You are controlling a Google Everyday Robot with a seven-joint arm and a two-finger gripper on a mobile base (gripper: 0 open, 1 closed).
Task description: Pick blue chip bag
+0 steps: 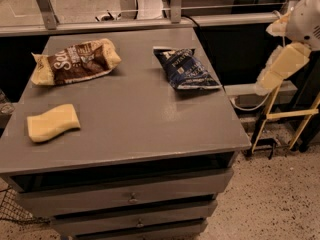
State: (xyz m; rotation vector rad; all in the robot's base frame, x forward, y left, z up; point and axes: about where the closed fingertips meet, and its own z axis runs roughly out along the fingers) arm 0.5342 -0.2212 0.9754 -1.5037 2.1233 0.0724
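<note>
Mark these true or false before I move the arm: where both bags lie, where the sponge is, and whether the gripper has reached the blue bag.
1. The blue chip bag lies on the right rear part of the table. True.
2. The gripper touches the blue chip bag. False: it hangs beyond the table's right edge, apart from the bag.
3. The yellow sponge lies on top of the brown bag. False: they are apart, with the sponge nearer the front.
4. The brown bag lies left of the blue chip bag. True.
</note>
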